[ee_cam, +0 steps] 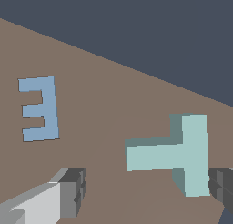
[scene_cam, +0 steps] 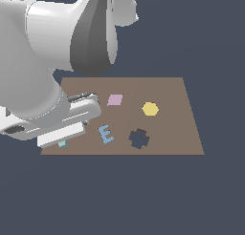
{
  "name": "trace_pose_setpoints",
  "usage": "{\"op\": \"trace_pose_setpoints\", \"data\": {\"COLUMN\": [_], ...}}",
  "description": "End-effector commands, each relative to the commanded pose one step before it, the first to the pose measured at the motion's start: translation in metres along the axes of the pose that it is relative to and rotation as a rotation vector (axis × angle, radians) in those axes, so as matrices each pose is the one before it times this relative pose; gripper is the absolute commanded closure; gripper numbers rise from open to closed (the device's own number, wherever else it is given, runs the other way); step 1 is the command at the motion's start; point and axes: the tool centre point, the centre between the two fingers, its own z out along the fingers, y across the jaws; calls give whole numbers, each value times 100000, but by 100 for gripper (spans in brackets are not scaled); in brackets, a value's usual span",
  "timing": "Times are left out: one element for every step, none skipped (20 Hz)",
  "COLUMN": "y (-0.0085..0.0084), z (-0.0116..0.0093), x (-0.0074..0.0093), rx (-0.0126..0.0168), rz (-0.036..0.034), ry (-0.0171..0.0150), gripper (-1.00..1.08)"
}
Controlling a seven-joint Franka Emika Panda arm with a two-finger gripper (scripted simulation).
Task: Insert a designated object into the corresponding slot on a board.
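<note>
— What is your gripper (ee_cam: pixel 145 191) doing?

— My fingers (ee_cam: pixel 68 191) are spread apart, holding nothing. In the wrist view one grey pad sits off one side of the T-block (ee_cam: pixel 182 155) with bare board between them; the other pad (ee_cam: pixel 222 184) is right at the block's crossbar, though I cannot tell if it touches.

— And the block itself?

— It lies flat on the board (scene_cam: pixel 177 133), light teal, between my two fingers. A darker strip shows along its edges; whether that is shadow or the slot beneath it, I cannot tell. In the exterior view only a teal sliver (scene_cam: pixel 61 144) peeks from under my hand, near the board's front corner on that view's left.

— What is nearest to it?

— The blue E (scene_cam: pixel 105 133), just beside it on the board; the wrist view shows it too, well clear of my fingers.

— Farther out?

— A dark jagged recess (scene_cam: pixel 139 138) beyond the E, toward the exterior view's right. Behind those, a pink diamond (scene_cam: pixel 115 100) and a yellow hexagon (scene_cam: pixel 150 109), apart from each other. My arm (scene_cam: pixel 43 62) fills the upper left of that view.
</note>
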Motion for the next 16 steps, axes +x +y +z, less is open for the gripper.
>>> {"op": "trace_pose_setpoints", "data": {"y": [719,221,189,163,136,111,86,65,39,22,20,-48,3,10,16,-18], "z": [355,112,96,82,67,54,42,30,20,11,5,-6,41,122,203,274], "x": [375,100,91,79,70,60,51,41,34,20,-3,-56,0,1,1,28], "rx": [-157,-40,-35,-29,-24,-20,-15,-11,-8,-4,0,21,0,0,0,-7], "rz": [-1995,-538,-472,-401,-337,-275,-218,-161,-119,-69,0,178,0,0,0,-67], "ry": [131,18,16,14,12,10,8,6,5,3,0,-37,0,0,0,13], "gripper": [-92,-92,-92,-92,-92,-92,-92,-92,-92,-92,-92,-92,-92,-92,-92,-92]}}
